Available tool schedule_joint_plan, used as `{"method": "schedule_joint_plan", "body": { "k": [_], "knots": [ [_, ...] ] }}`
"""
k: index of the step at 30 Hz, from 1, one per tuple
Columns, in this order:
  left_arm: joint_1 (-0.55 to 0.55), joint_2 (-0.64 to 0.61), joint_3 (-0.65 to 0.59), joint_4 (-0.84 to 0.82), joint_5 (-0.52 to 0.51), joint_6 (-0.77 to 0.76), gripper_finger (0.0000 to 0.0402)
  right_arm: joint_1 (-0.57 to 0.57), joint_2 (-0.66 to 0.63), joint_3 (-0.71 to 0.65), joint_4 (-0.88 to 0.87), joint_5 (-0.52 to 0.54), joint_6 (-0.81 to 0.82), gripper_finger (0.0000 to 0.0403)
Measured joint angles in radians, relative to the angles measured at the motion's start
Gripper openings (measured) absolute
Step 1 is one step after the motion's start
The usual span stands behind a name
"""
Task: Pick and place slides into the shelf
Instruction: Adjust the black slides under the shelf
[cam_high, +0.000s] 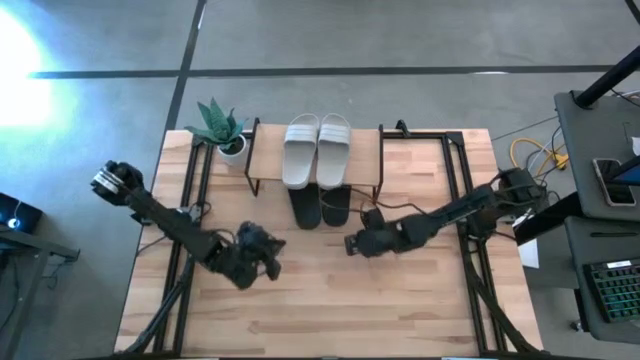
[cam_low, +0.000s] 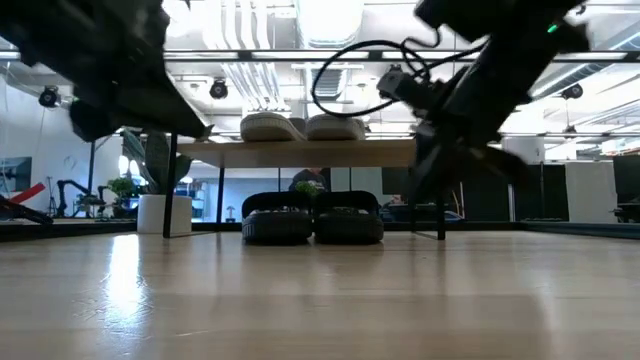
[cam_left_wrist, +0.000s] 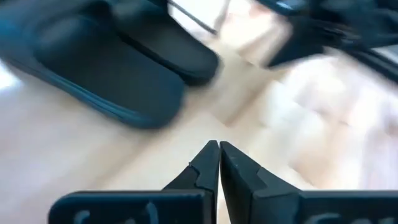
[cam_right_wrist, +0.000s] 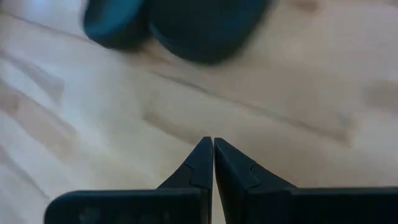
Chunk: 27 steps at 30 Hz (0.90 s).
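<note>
The wooden surface (cam_high: 330, 300) carries the shelf (cam_high: 268, 160) at its far edge, a potted plant (cam_high: 222, 130) just beside it. The pale slides (cam_high: 317, 148) lie side by side on the shelf's plank; the black slides (cam_high: 321, 205) sit beneath it, heels poking out. Left gripper (cam_high: 268, 258) and right gripper (cam_high: 352, 243) hover mid-surface, each with jaws closed on nothing.
</note>
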Motion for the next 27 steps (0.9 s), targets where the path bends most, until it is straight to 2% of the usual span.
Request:
{"method": "schedule_joint_plan", "body": {
  "k": [2,5,8,12,18,24,27],
  "knots": [
    [-0.042,0.02,0.006,0.005,0.001,-0.039,0.0,-0.046,0.0,-0.025,0.067,-0.001,-0.056,0.0008],
    [-0.085,0.055,0.016,0.0,0.0,-0.082,0.0,-0.101,0.0,-0.029,0.032,0.049,-0.109,0.0008],
    [-0.11,0.084,0.023,0.0,0.0,-0.123,0.0,-0.141,0.0,-0.024,0.011,0.05,-0.166,0.0008],
    [-0.121,0.116,0.038,0.001,0.0,-0.147,0.0,-0.162,0.0,-0.014,0.013,0.011,-0.243,0.0008],
    [-0.122,0.131,0.052,0.0,0.0,-0.142,0.0,-0.162,0.007,-0.01,0.036,0.01,-0.302,0.0008],
    [-0.122,0.131,0.052,-0.004,-0.001,-0.139,0.0,-0.162,0.1,-0.01,0.165,-0.135,-0.423,0.0008],
    [-0.122,0.131,0.052,-0.004,-0.001,-0.139,0.0,-0.159,0.157,-0.008,0.21,-0.143,-0.431,0.0008]
  ]
}}
